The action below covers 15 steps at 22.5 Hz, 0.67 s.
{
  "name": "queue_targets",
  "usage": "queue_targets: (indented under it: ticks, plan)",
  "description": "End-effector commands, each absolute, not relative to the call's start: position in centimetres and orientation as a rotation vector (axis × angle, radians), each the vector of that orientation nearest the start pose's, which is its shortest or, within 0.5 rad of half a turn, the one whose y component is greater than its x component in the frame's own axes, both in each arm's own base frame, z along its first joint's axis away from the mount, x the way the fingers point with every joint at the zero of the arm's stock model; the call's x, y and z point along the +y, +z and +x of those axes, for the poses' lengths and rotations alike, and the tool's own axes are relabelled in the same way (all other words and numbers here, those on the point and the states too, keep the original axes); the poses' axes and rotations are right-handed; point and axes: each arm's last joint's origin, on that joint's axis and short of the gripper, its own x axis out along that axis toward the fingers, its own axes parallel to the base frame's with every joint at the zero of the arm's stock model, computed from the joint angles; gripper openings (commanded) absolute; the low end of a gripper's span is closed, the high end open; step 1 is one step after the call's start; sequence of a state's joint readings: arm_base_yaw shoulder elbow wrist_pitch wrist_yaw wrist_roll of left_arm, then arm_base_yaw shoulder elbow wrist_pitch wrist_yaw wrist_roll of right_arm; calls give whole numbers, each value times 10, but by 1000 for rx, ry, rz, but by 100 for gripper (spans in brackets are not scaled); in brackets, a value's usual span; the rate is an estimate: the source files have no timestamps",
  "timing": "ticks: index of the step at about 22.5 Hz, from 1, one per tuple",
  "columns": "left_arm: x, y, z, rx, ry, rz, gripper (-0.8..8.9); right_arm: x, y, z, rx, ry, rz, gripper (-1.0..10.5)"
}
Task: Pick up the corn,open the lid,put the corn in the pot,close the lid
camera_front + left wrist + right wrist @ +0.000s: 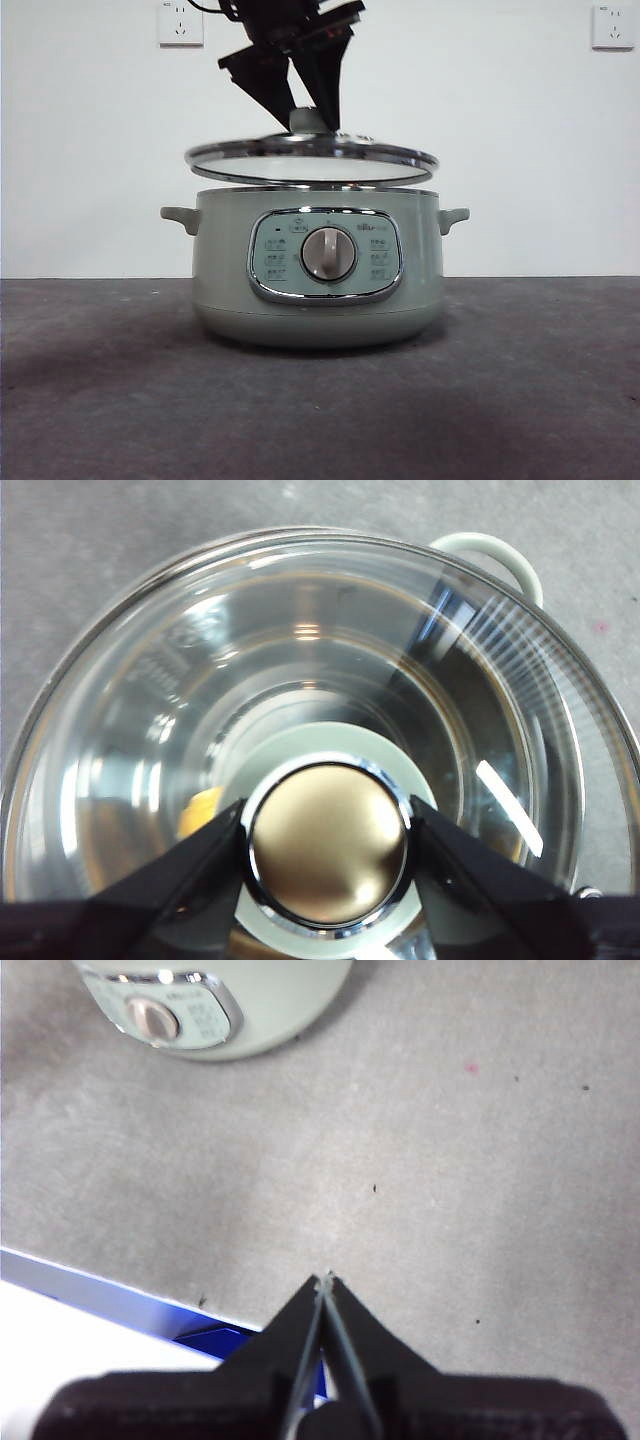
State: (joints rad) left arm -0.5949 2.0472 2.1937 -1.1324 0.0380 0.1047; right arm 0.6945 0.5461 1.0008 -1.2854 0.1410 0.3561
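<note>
The pale green pot [318,265] stands at the middle of the table. My left gripper [305,100] comes down from above and is shut on the knob [328,842] of the glass lid [311,160], which hangs level a little above the pot's rim. Through the lid in the left wrist view [300,680] a small patch of the yellow corn [200,810] shows inside the pot. My right gripper [325,1282] is shut and empty, over bare table away from the pot [215,1005].
The grey table [520,380] runs around the pot. Two wall sockets [181,22] sit on the white wall behind. A blue and white edge [100,1300] lies beside my right gripper.
</note>
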Motion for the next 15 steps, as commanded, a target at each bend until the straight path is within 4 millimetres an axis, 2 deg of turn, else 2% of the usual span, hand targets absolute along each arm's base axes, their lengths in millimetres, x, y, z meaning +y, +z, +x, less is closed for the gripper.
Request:
queue_targets:
  ticks: [1,9,15]
  plan:
    - [-246,349,359,923,-627,344,-9,31,330,44,847,375,1,-7]
    - [-248,342,363,936,-620,336,-9,31,329,43,852,381,2,-7]
    - [-252,322,371,995,-599,371,-9,31,329,43,851,380,2,-7]
